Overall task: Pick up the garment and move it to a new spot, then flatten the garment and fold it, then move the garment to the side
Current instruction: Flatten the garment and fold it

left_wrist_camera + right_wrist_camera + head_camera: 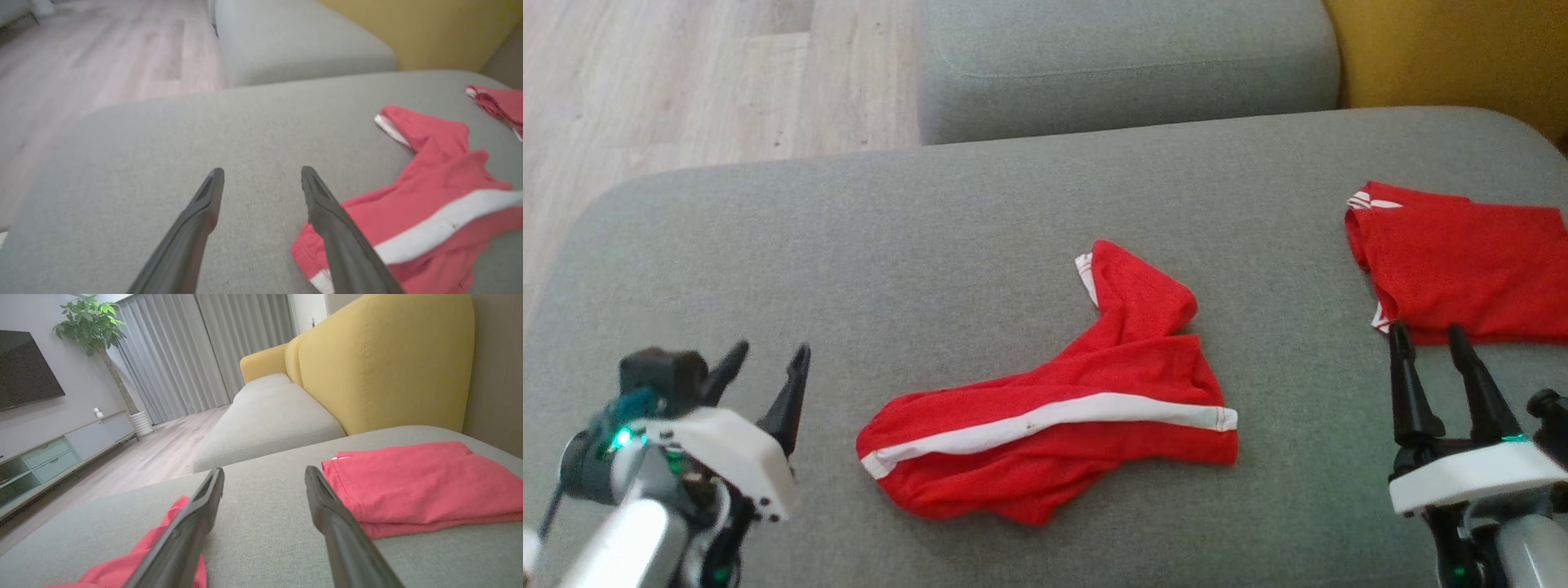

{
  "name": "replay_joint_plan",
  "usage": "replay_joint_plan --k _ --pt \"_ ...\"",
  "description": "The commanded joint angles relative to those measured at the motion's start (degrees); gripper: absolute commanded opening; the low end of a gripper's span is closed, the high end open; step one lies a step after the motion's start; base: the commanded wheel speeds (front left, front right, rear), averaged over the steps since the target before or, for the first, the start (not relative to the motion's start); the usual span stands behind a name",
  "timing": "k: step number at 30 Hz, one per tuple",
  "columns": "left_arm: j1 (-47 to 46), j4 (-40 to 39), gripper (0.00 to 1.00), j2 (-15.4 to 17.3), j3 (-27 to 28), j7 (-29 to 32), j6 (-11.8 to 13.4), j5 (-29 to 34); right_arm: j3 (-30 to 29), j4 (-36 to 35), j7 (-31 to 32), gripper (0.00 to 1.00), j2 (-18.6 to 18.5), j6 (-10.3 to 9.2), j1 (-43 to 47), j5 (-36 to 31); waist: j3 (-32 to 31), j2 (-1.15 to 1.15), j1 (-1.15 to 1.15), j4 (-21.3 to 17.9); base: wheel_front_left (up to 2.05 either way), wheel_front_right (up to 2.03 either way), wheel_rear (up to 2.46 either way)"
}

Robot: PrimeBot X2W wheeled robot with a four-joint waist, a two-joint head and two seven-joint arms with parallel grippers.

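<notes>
I have my left claw (771, 351) near the front left corner of the seat cushion (980, 212), its two dark fingers spread wide with nothing between them, angled slightly inward. My right claw (1425, 328) is near the front right edge, fingers pointing straight ahead, likewise parted and empty.

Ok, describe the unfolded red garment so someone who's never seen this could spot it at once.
Start at the big grey sofa cushion in front of the robot. Near its middle lies a rumpled red garment, with a long white stripe along it. The other red garment, at the right edge, is folded flat.
</notes>
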Motion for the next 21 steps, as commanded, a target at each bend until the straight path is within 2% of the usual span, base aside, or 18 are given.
replay_joint_plan --k 1,6,8,11,14,21 --pt "-2.61 -2.47 1.00 0.44 3.44 -3.63 1.42 1.60 0.65 -2.22 -1.11 1.00 -0.28 0.39 -0.94 -0.58 -0.20 0.00 0.00 0.36 0.00 0.00 0.00" --pt "0.89 -2.11 1.00 -4.16 5.04 -18.30 8.20 7.04 0.17 -2.25 -2.89 1.00 0.37 0.39 -0.13 -2.26 -0.85 0.00 0.00 0.95 0.00 0.00 0.00" --pt "2.15 -2.02 1.00 -5.94 5.56 -21.55 10.09 8.64 0.02 -2.42 -3.75 1.00 0.80 0.39 0.11 -3.30 -1.14 0.00 0.00 1.05 0.00 0.00 0.00" --pt "3.92 -2.20 1.00 -8.22 6.04 -23.03 11.48 11.37 -0.33 -3.09 -4.87 1.00 1.55 0.39 0.55 -4.87 -1.41 0.00 0.00 1.21 0.00 0.00 0.00" --pt "4.90 -3.25 1.00 -9.96 6.70 -23.20 11.24 15.07 -0.50 -3.55 -5.48 1.00 2.04 0.39 0.85 -6.66 -1.41 0.00 0.00 1.29 0.00 0.00 0.00" --pt "7.60 -1.63 1.00 -13.64 10.46 -23.23 7.94 18.40 -0.18 -3.82 -6.02 1.00 2.78 0.39 1.19 -10.34 -1.16 0.00 0.00 1.15 0.00 0.00 0.00"
